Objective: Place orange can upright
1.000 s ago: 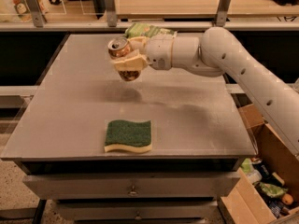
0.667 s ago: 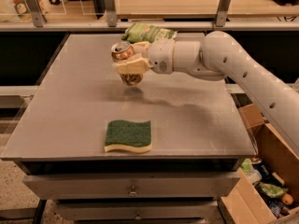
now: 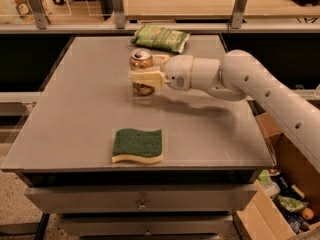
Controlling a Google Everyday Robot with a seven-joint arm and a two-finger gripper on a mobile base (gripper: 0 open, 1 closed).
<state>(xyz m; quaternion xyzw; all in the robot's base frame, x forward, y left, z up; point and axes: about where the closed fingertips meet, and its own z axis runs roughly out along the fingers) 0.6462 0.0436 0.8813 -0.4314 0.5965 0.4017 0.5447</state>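
Observation:
The orange can stands upright on the grey table, left of centre towards the back, its coppery top with pull tab facing up. My gripper reaches in from the right and is opening around the can's middle. One pale finger crosses the can's front and the other sits behind it. The can's base is at or just touching the tabletop; I cannot tell which. The white arm stretches away to the right edge.
A green snack bag lies at the table's back edge behind the can. A green-and-yellow sponge lies near the front edge. An open cardboard box with clutter stands on the floor to the right. Railings run behind the table.
The can, held tilted above the table, has been lowered and turned upright. The gripper has moved down with it, and is now opening around it.

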